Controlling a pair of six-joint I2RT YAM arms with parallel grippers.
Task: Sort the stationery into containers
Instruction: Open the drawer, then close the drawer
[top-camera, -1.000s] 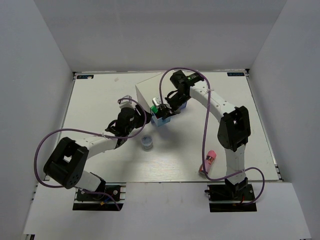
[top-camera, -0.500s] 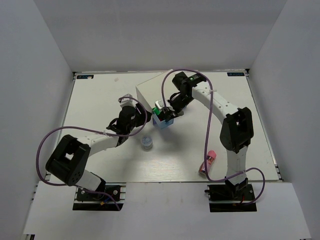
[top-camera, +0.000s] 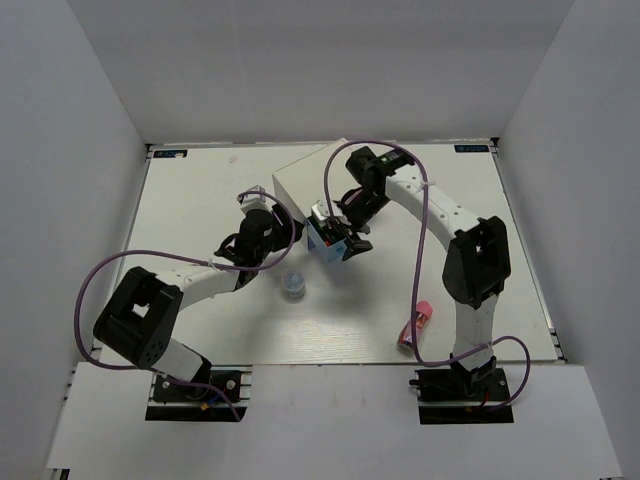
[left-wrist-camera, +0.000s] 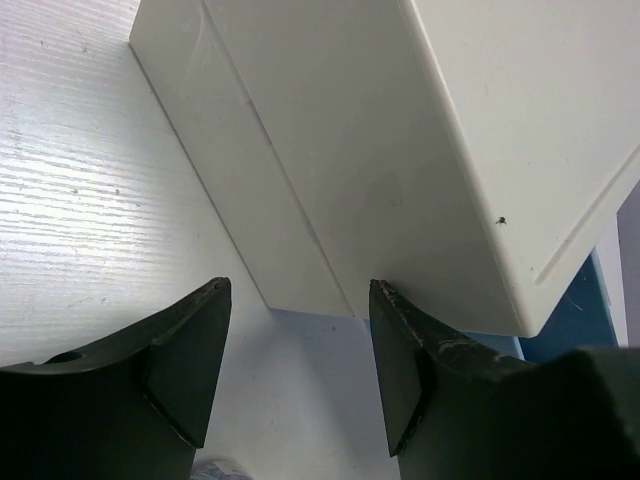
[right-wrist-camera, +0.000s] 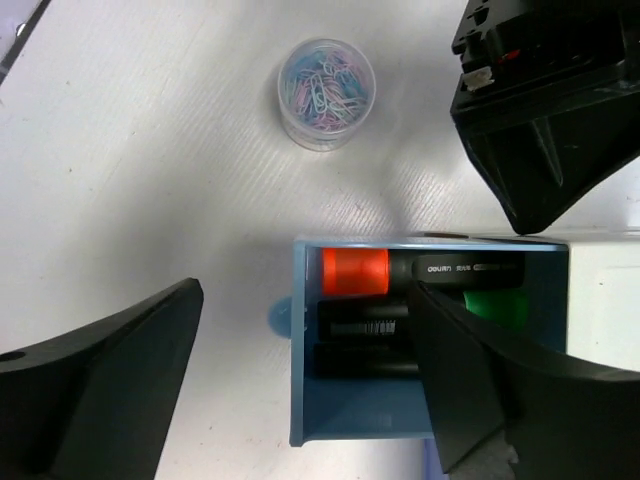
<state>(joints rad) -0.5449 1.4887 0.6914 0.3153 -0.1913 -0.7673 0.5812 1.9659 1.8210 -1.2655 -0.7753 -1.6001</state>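
White table top (top-camera: 200, 200), matt, faint wood grain, a few small dark specks; closed in by pale grey panels (top-camera: 80, 120) at left, right and rear. Carries, at rear centre, a white drawer chest (top-camera: 300, 180), standing flat on the surface and set askew to the table edges, its light blue drawer (right-wrist-camera: 360, 405) pulled out toward the near side. Near the open drawer, apart from it, a small round pot (top-camera: 293, 285), clear-walled, upright, filled with pastel paper clips (right-wrist-camera: 326, 75). Well apart from both, close to the front right edge, a pink tube (top-camera: 421, 317), lying on its side.
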